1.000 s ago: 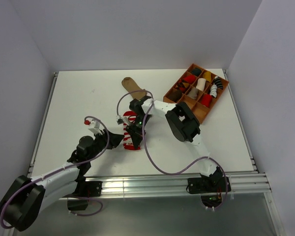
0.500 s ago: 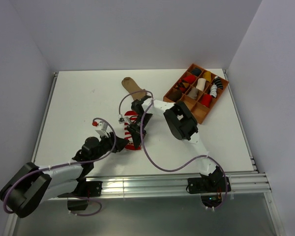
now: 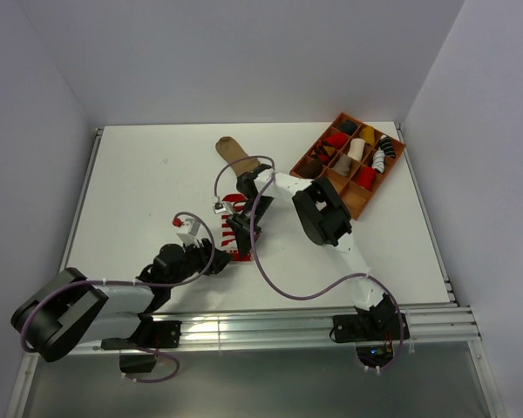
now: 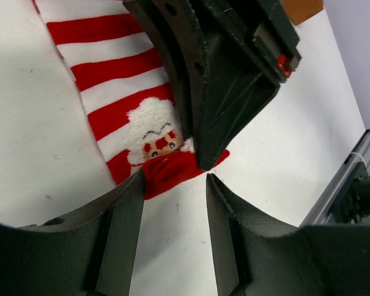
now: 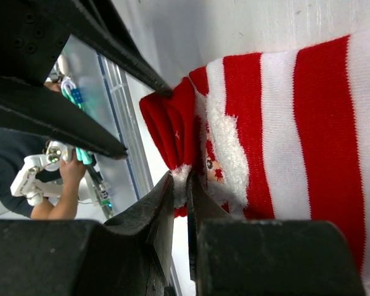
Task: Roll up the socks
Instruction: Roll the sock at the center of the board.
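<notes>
The red-and-white striped Santa sock [image 3: 233, 228] lies near the middle of the table, its red end toward the arms. My right gripper [image 5: 180, 185] is shut on a fold of that red end [image 5: 172, 132]; from above the right gripper [image 3: 242, 233] sits on top of the sock. My left gripper [image 4: 174, 185] is open just short of the sock [image 4: 120, 80], one fingertip [image 4: 135, 185] touching the red edge and nothing between the jaws. Seen from above, the left gripper [image 3: 218, 259] is low at the sock's near end. The plain tan sock [image 3: 234, 154] lies flat farther back.
A brown divided tray [image 3: 359, 202] at the back right holds several sock rolls in red, black, white and yellow. A metal rail [image 3: 270, 324] runs along the table's near edge. Purple cables loop over both arms.
My left arm has swung right and forward, bringing its gripper to the sock's red end with the jaws a little wider. The right gripper stays shut on the sock.
</notes>
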You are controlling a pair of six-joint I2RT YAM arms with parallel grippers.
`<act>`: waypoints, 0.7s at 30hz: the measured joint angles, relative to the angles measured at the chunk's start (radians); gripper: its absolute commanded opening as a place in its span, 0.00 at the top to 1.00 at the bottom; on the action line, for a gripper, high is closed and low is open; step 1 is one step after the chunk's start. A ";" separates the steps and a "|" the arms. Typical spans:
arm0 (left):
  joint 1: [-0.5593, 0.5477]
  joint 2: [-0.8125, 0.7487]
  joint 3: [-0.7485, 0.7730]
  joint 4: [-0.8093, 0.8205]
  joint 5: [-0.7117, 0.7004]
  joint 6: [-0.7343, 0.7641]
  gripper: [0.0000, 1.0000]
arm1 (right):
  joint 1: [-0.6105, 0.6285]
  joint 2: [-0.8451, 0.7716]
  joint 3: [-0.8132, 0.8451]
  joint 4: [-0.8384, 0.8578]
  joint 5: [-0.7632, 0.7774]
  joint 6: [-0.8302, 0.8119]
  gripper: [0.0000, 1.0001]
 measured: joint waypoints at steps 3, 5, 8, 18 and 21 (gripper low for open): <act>-0.004 0.018 0.000 0.001 -0.018 0.000 0.49 | -0.002 0.003 0.003 -0.007 -0.005 0.000 0.89; -0.006 0.031 0.000 0.001 -0.029 0.000 0.49 | -0.002 0.004 0.005 -0.010 -0.008 0.000 0.89; -0.008 0.050 0.000 0.000 -0.038 0.000 0.49 | -0.002 0.006 0.016 -0.016 -0.010 0.001 0.89; -0.011 0.075 0.002 0.013 -0.060 -0.003 0.49 | -0.002 0.040 0.042 -0.030 -0.013 0.016 0.89; -0.011 0.075 0.002 0.012 -0.061 -0.004 0.49 | -0.003 0.047 0.043 -0.030 -0.013 0.030 0.89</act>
